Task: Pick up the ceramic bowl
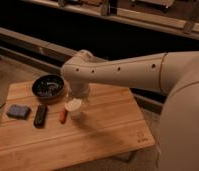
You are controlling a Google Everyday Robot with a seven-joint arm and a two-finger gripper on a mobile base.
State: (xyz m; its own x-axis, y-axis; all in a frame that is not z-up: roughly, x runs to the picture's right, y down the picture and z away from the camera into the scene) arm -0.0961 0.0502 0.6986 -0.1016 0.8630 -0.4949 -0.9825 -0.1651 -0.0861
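Observation:
The ceramic bowl [48, 88] is round, shallow and glossy black with pale marks inside. It sits at the back left of the wooden table [108, 130]. My pale arm reaches in from the right and bends down at its wrist just right of the bowl. My gripper [78, 98] hangs below that bend, close above a small white cup [73, 108] and about a hand's width right of the bowl. It is mostly in view.
A small red object [62, 116] lies left of the cup. A black oblong object [40, 115] and a blue-grey pad [18, 111] lie in front of the bowl. A dark shelf and rails run behind the table.

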